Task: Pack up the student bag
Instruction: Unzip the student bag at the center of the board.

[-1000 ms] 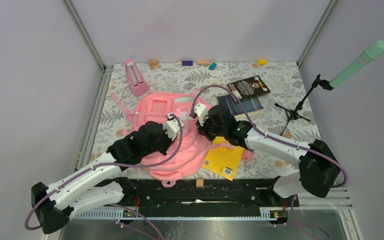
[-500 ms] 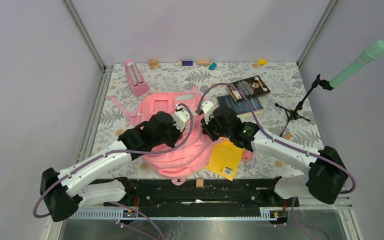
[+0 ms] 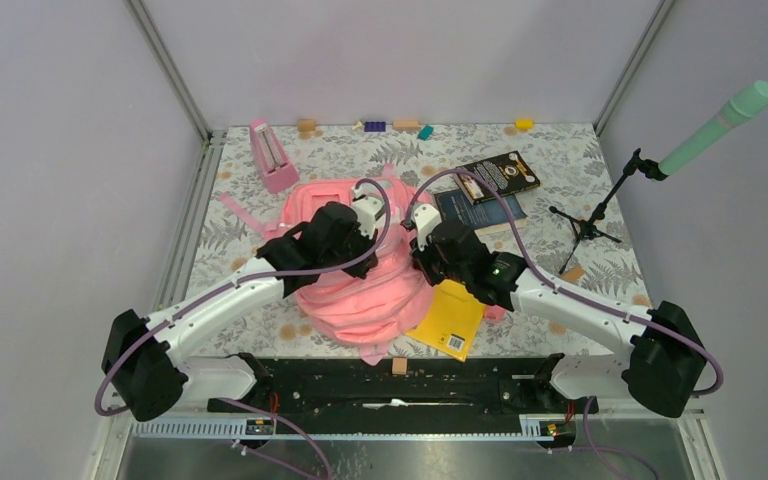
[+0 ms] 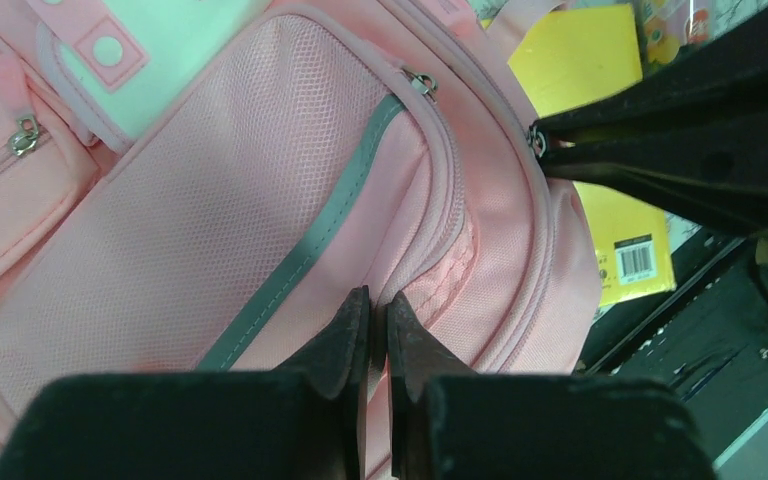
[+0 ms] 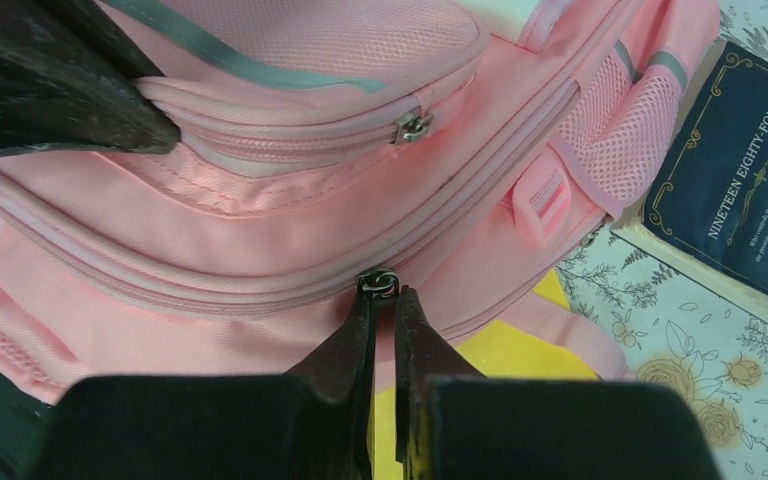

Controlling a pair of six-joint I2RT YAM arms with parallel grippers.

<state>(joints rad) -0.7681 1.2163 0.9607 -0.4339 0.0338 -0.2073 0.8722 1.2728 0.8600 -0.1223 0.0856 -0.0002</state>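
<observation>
Floral table point(image 3: 560, 160) holds navy book point(image 5: 735, 200) titled NINETEEN EIGHTY-FOUR; left hand point(image 4: 378, 310) pinches student bag point(image 4: 210, 200) fabric, right hand point(image 5: 385, 300) its zipper point(image 5: 378, 281).

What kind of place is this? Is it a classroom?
Probably a robot lab test booth, not a classroom: two robot arms mounted on a metal frame in front of a flower-patterned table, plain walls on metal posts, and a microphone on a stand.

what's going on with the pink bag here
Both arms are working on the student bag. The left gripper pinches its fabric beside the front pocket, while the right gripper is shut on a zipper pull. A yellow book lies at the bag's edge, not yet packed.
</observation>
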